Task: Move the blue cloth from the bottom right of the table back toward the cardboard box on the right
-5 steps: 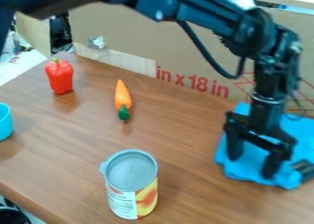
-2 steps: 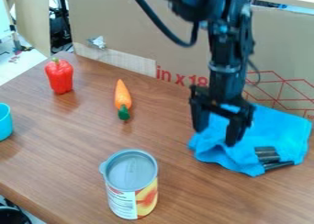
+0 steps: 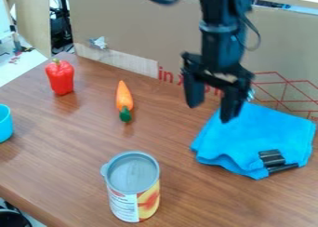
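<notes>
Folded blue cloth (image 3: 258, 137) near the desk's (image 3: 81, 144) right edge, black clip (image 3: 272, 159) on its near corner, jaws (image 3: 211, 113) parted and empty above its far left side, orange carrot (image 3: 124, 100) mid-desk, red pepper (image 3: 60, 77) by the far left corner, can (image 3: 132, 186) near the front edge.

A red pepper (image 3: 60, 77), orange carrot (image 3: 124, 98), can (image 3: 131, 186) and turquoise cup (image 3: 5, 123) are on the wooden table (image 3: 68, 151), cardboard (image 3: 142, 30) behind.
</notes>
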Motion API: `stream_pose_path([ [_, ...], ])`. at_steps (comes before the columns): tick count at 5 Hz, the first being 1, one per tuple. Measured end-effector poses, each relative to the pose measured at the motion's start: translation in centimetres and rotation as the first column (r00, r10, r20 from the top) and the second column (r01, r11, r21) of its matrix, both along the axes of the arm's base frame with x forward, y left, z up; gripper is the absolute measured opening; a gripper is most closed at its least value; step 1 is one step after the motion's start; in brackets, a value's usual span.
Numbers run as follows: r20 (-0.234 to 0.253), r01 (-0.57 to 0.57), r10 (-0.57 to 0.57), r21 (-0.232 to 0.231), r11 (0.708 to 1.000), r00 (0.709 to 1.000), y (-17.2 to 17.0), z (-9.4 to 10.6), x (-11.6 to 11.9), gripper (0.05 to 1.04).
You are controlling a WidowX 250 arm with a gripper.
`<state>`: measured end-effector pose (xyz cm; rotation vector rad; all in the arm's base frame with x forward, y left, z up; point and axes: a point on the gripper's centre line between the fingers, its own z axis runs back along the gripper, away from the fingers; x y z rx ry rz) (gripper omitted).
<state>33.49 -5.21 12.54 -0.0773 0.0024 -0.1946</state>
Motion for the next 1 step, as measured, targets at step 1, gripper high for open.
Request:
stream_pose_path([
  [1, -0.043, -0.045, 0.047, 0.044, 0.998, 0.998, 2.91, 1.15, -1.85, 1.001],
])
